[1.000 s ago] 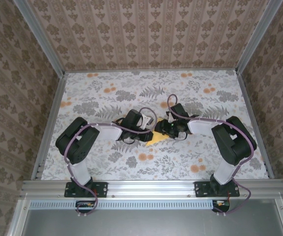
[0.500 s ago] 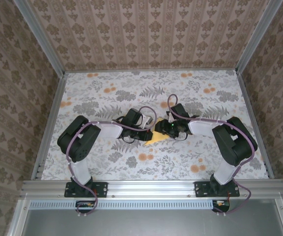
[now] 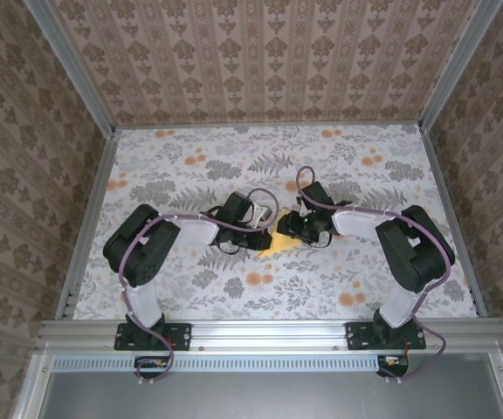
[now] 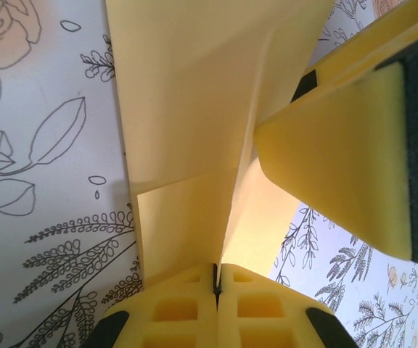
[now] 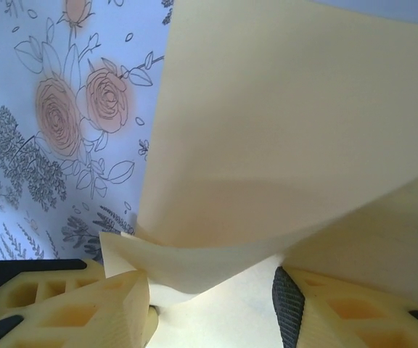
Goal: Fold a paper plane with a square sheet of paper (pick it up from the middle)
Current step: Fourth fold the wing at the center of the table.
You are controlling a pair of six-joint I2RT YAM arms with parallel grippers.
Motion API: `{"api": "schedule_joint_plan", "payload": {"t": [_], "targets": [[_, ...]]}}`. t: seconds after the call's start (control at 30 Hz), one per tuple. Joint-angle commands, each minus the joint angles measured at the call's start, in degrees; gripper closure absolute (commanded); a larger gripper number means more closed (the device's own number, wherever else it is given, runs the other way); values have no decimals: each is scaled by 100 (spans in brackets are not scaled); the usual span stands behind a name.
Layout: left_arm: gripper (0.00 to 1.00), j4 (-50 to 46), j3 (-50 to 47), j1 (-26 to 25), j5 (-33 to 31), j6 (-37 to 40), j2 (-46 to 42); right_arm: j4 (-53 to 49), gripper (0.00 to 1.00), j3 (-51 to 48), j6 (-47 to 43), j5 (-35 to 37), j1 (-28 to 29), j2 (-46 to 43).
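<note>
Creased pale-yellow paper [image 5: 289, 123] between fingers [image 5: 78, 312]

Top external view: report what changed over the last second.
The left arm's elbow swung slightly right, but the left gripper stayed in about the same place, and about as much of the yellow paper shows between the grippers. The left gripper stayed shut on the paper; the right arm barely moved.

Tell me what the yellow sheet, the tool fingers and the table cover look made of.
The square sheet of paper: thin, matte, pale-yellow paper; it holds sharp creases and bends softly.
The left tool fingers: yellow and matte with moulded square pockets, probably plastic or firm foam.
The table cover: a smooth sheet with a printed floral pattern, paper or vinyl; I cannot tell which.
</note>
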Motion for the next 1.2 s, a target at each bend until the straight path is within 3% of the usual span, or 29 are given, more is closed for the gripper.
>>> {"api": "schedule_joint_plan", "payload": {"t": [0.0, 0.17, 0.33, 0.83, 1.17], "targets": [[87, -260, 121, 64, 79, -150, -80, -611, 49, 174, 65, 506, -16, 257], [74, -345, 29, 143, -74, -327, -493, -812, 49, 257, 189, 589, -13, 439], [71, -277, -156, 206, -279, -619, -819, -1008, 48, 340, 281, 602, -37, 572], [78, 605, -338, -4, 243, -911, -710, -1593, 41, 597, 351, 663, -60, 826], [89, 195, -174, -12, -36, -817, -364, -1589, 41, 607, 351, 604, -69, 860]]}}
